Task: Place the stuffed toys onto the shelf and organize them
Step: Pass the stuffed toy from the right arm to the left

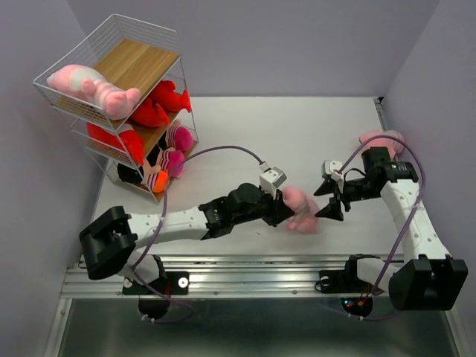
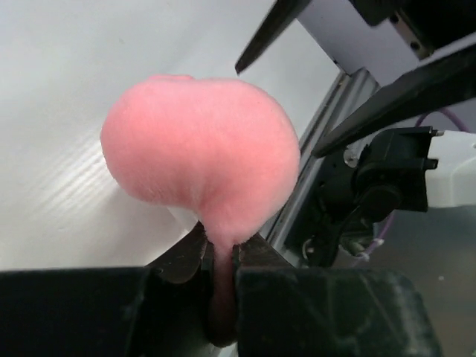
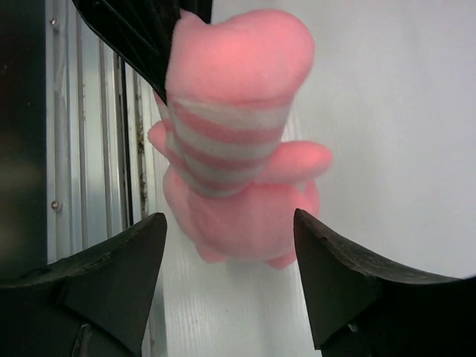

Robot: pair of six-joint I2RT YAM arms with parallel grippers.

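Your left gripper (image 1: 282,204) is clenched on the pink striped toy (image 1: 301,209), pinching a thin fold of plush under its round head in the left wrist view (image 2: 221,256). The toy (image 2: 201,149) hangs low over the front middle of the table (image 1: 260,134), well apart from the shelf (image 1: 111,43) at the far left corner.

Your right gripper (image 1: 332,199) is released. In the right wrist view its jaws stand wide, one on each side of the toy's lower body (image 3: 230,171), with no squeeze on it. That gripper (image 3: 230,217) sits just beside the toy on its right.

Another pink toy (image 1: 383,139) lies near the right wall, partly behind the right arm.

On the shelf, a pink striped animal (image 1: 93,89) fills the front of the top tier. Red toys (image 1: 160,104) crowd the middle tier, and dolls (image 1: 172,149) sit at the open end of the bottom one. A purple cable (image 1: 223,149) arcs over the left arm, between the toy and the shelf.
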